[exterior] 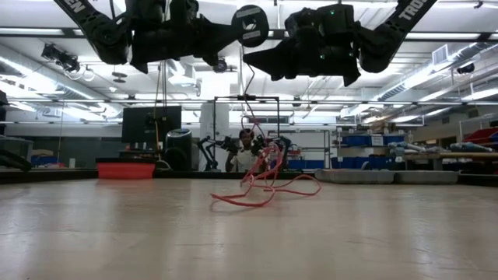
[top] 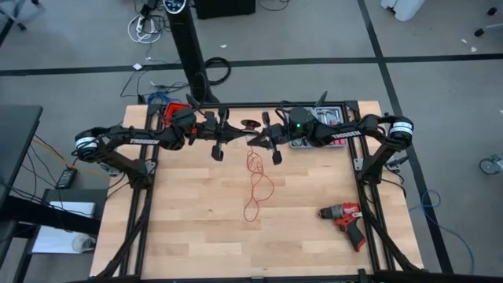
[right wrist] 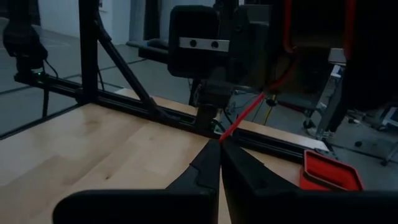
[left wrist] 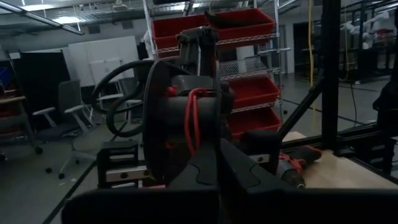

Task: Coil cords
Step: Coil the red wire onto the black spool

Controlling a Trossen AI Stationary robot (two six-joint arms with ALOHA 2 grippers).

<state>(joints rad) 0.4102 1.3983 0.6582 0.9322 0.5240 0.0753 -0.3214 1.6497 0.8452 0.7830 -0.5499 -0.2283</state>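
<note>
— Above the table's far middle, what do the grippers hold?
— Left gripper [top: 218, 149] is closed on a spool [top: 251, 124]; right gripper [right wrist: 219, 144] pinches the red cord [top: 255, 185], which trails in loops onto the table [top: 189, 228].

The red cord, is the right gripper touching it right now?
Touching. The right wrist view shows the red cord running straight into the closed fingertips of the right gripper.
</note>
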